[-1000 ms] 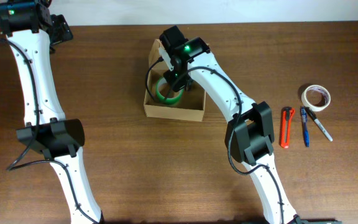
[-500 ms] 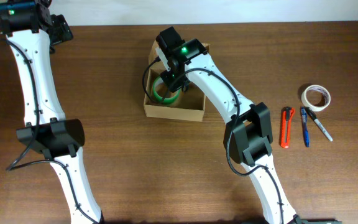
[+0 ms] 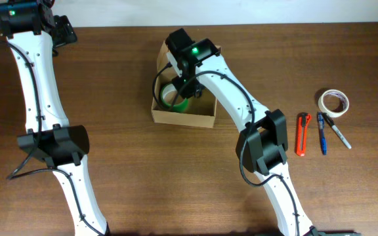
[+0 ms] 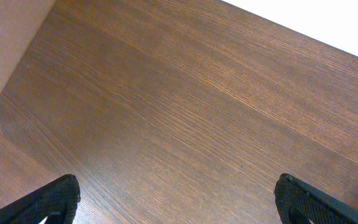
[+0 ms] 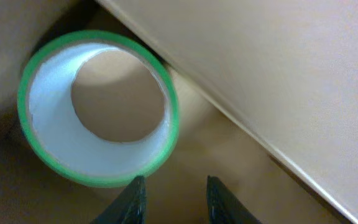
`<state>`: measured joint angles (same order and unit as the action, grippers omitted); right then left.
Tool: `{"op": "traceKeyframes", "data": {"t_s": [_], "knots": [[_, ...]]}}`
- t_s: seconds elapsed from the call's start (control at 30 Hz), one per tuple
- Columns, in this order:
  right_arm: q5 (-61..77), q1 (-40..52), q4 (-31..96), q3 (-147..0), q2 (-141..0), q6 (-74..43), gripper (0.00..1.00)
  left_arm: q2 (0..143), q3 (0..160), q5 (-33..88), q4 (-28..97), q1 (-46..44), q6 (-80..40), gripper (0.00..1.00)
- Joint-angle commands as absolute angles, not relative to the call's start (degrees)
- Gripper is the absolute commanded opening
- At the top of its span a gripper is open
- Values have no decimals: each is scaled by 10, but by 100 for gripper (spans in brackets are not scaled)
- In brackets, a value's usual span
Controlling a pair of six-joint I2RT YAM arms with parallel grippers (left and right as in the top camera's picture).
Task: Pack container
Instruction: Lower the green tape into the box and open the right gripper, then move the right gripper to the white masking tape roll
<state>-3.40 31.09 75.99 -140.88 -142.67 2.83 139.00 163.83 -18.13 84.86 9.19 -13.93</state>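
Observation:
The container (image 3: pixel 182 120) is a tan cardboard box, open, at the table's back middle; its inner wall (image 5: pixel 278 74) fills the right wrist view. A green-edged tape roll (image 3: pixel 182 104) lies inside its left part, and it shows with a white side in the right wrist view (image 5: pixel 48 118). My right gripper (image 3: pixel 185 90) reaches down into the box. Its fingers (image 5: pixel 173 190) are a little apart with nothing between them, just beside the roll's edge. My left gripper (image 4: pixel 176 196) is wide open and empty over bare wood at the far back left (image 3: pixel 62 33).
At the right of the table lie a white tape roll (image 3: pixel 333 101), a red box cutter (image 3: pixel 301 134), a blue pen (image 3: pixel 321 133) and a black marker (image 3: pixel 337 131). The box's flap lid (image 3: pixel 169 52) stands open at its back.
My right wrist has shifted slightly towards the back left over the box. The green tape roll has moved a little left inside it. The left arm has not moved.

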Motion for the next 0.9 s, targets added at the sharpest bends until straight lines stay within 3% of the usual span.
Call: {"op": "traceKeyframes", "data": {"t_s": [0.0, 0.27, 0.6, 0.63, 0.87], "knots": [[-101, 316, 788, -1473, -1365, 27, 34, 1398, 1641, -177, 849, 95, -145, 100], [-244, 253, 817, -1485, -1218, 27, 41, 1398, 1641, -177, 849, 95, -145, 100], [-165, -102, 814, -1440, -1169, -66, 46, 1398, 1641, -177, 849, 95, -145, 100], [-151, -135, 817, -1424, -1171, -79, 51, 1398, 1641, -177, 849, 95, -145, 100], [-101, -277, 785, -1263, -1187, -125, 55, 1398, 1641, -177, 849, 95, -145, 100]]}}
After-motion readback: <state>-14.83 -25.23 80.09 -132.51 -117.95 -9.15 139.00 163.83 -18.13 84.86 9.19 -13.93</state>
